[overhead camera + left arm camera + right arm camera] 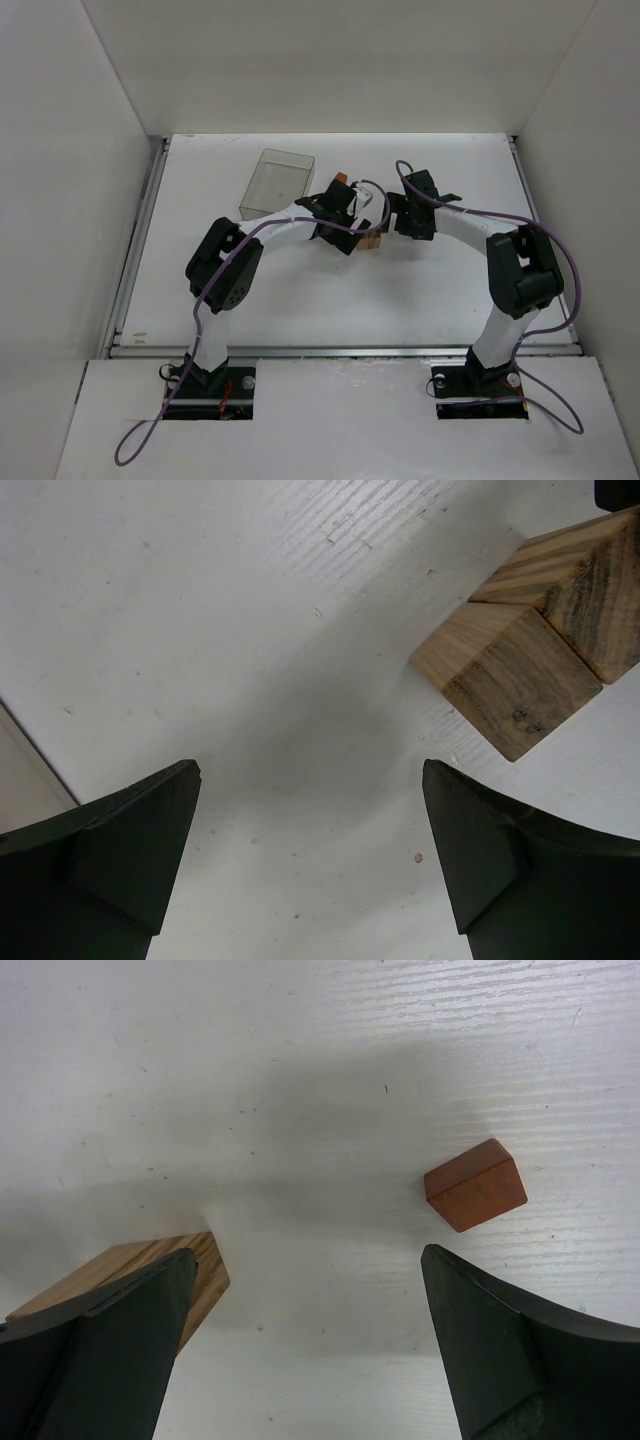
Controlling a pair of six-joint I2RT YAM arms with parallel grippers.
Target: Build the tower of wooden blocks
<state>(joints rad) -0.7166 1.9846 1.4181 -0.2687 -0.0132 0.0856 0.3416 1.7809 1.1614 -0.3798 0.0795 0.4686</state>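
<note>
Two tan blocks (510,680) touch side by side on the table (300,300); one reddish block (475,1185) lies apart from them.

The tan blocks sit near the table's middle, somewhat toward its far edge, between the two wrists. The left gripper (310,780) has its jaws spread wide and empty, with the pair just past one fingertip. The right gripper (308,1255) is likewise spread and empty, with one tan block partly behind one finger and the reddish block near the other. One clear box (275,183) rests toward the far left corner.

White table (330,300) boxed in by plain white walls (70,200), evenly lit, soft shadows
</note>
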